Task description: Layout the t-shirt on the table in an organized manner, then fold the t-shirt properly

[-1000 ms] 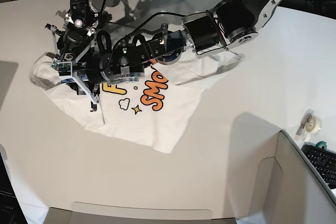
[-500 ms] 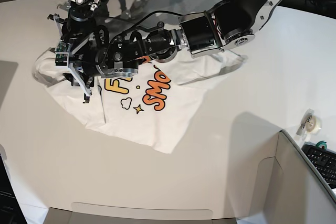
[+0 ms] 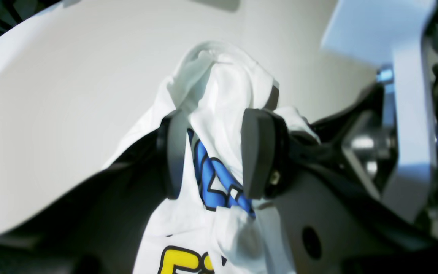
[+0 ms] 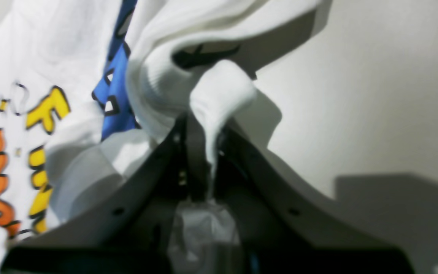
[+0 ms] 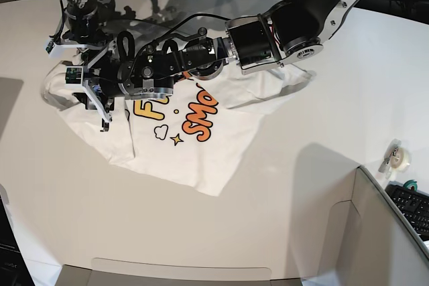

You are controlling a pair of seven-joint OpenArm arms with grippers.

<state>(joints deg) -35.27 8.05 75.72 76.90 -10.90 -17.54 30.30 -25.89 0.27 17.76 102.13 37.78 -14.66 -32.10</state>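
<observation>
Base view, left to right. The right gripper [image 5: 100, 108] stands at the far left of the table [image 5: 281, 219], over the left edge of the t-shirt [image 5: 194, 149]. Its black, bracketed frame carries a small green board. The left gripper [image 5: 120, 88] lies just beside it, at the end of a long black and silver arm that reaches across from the upper right. The t-shirt is a soft white knit, spread unevenly on the smooth off-white tabletop, with its lower hem angled to a point and its left part bunched under both grippers. Yellow and orange bubble letters, a small cloud and a star show on the flat middle. At the far right stand a roll of tape [image 5: 400, 158] and the corner of a black keyboard [image 5: 412, 207], beside a grey box wall [image 5: 375, 232].

Left wrist view. Two flat grey pads [image 3: 255, 152] stand apart with a rumpled ridge of white cloth and blue lettering between them; the fingers are parted around this fold, and whether they press it cannot be told.

Right wrist view. The dark, tapering fingers [image 4: 188, 148] meet in a narrow wedge, pinched closed on a ribbed white fold of the t-shirt. Blue, yellow and orange letters lie to the left, bare table to the right.
</observation>
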